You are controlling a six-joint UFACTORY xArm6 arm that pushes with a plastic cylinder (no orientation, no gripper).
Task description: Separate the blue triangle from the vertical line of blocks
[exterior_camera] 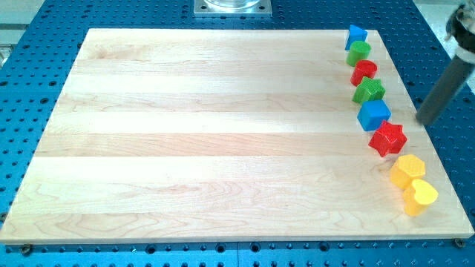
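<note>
A line of blocks runs down the right side of the wooden board (223,133). From the top: the blue triangle (356,35), a green round block (360,51), a red block (364,72), a green star-like block (369,90), a blue cube (373,115), a red star (388,139), a yellow hexagon (407,170) and a yellow heart (421,196). My tip (421,122) is at the board's right edge, right of the blue cube and red star, touching no block. It is well below the blue triangle.
The board lies on a blue perforated table (30,89). A grey metal mount (233,7) sits at the view's top centre. The board's right edge runs close beside the line of blocks.
</note>
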